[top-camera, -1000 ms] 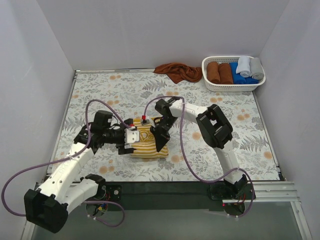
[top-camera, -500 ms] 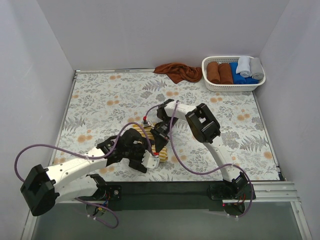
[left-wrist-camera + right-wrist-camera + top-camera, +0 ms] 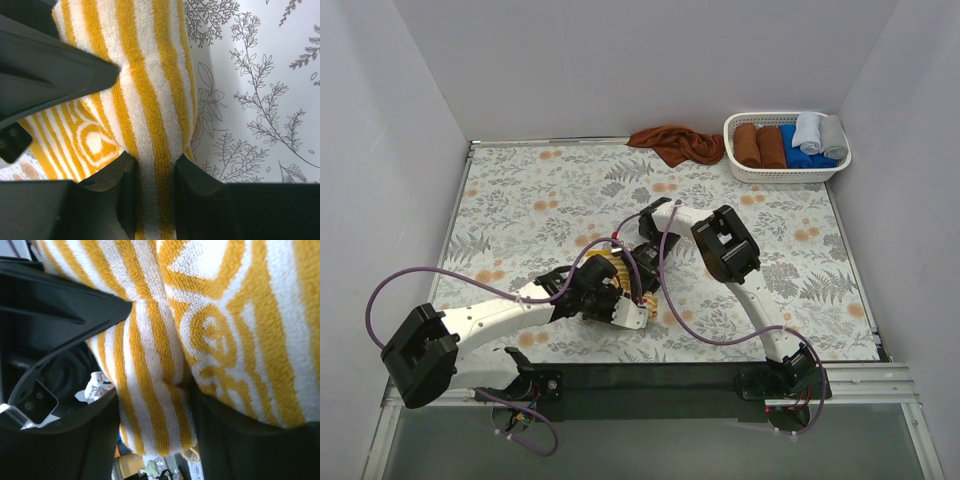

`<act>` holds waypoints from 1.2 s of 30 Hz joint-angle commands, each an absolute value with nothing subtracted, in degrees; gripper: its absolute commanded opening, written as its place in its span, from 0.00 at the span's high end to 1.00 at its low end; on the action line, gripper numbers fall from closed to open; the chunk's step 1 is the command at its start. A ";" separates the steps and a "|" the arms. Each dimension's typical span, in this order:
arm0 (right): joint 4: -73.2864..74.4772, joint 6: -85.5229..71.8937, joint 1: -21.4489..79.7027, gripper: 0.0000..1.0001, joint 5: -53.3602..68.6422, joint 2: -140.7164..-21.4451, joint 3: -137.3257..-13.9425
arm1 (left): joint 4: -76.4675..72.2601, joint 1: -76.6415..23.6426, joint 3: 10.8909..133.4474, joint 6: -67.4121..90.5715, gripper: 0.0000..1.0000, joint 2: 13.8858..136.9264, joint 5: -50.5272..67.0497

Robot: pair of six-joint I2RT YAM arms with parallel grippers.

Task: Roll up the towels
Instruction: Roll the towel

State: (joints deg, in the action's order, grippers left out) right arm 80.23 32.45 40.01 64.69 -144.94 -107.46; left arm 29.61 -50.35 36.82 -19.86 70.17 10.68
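Floral table (image 3: pixel 520 190) fills the top view. White basket (image 3: pixel 770 176) sits at the far-right corner w/ rolled cloths inside. Rust-brown towel (image 3: pixel 672 142) lies crumpled just left of it at the back edge, well apart from both arms. Yellow striped towel (image 3: pixel 604 266) is near centre, toward the near edge, w/ both grippers at it. Left gripper (image 3: pixel 151 172) is clamped on a pinched fold of it. Right gripper (image 3: pixel 156 420) has its fingers either side of another fold, jaws partly apart - can't tell if it grips.
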 commanded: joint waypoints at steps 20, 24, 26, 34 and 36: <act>61.02 26.72 21.19 0.19 50.99 -121.13 -102.41 | 61.32 -31.38 57.28 -29.61 0.93 94.03 41.82; 54.86 27.77 20.48 0.21 45.28 -109.99 -95.82 | 64.77 -27.69 61.51 -31.64 0.91 102.45 44.47; 51.35 28.82 21.62 0.23 43.00 -106.80 -91.96 | 68.02 -25.50 63.71 -33.83 0.89 105.89 45.87; 39.39 32.95 34.95 0.25 29.11 -94.93 -79.82 | 76.02 -19.60 77.68 -40.25 0.88 119.70 49.31; 34.73 34.10 37.78 0.23 24.73 -92.65 -77.10 | 76.64 -18.73 79.44 -41.21 0.88 122.16 49.39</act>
